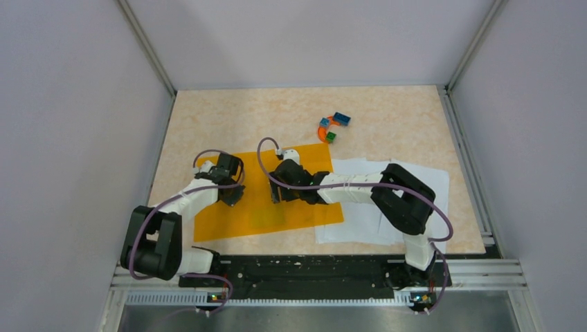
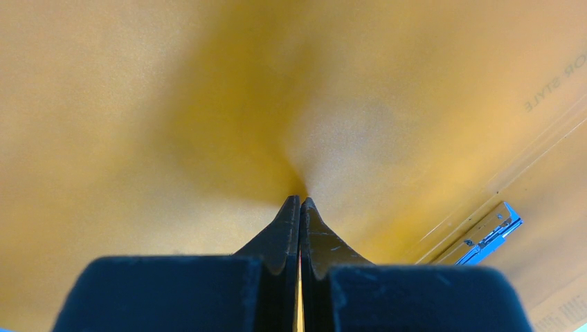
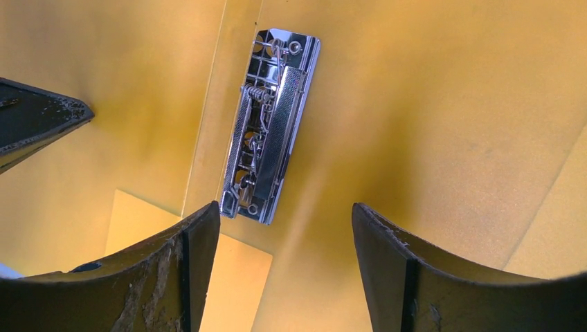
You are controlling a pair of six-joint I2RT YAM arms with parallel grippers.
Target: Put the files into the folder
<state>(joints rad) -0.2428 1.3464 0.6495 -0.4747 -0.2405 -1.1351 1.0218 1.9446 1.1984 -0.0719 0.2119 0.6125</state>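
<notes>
Fingertips of the left gripper (image 2: pixel 300 200) were pressed tight together with a sliver of orange between them. They were pinching the folder (image 2: pixel 138 104), so that its thin plastic puckered into a soft dimple just ahead of the tips; the grip looked meant to hold the cover open and steady. The right gripper (image 3: pixel 284 211) had its fingers spread wide and empty, poised over the metal clip (image 3: pixel 270 124), a bright chromed spring bar beside the folder's spine crease, probably to work the clip or press the plastic flat before any paper went in. Outward from both, the folder lay opened as a broad, smooth, slightly glossy orange rectangle near the middle of the mottled beige table (image 1: pixel 242 117). The files (image 1: pixel 353 232), thin white sheets loosely fanned, lay flat to its right under the right arm, their left margin touching or slipping beneath the folder's edge, none yet inside. Small colourful blocks (image 1: pixel 332 128) sat well apart toward the far side.
</notes>
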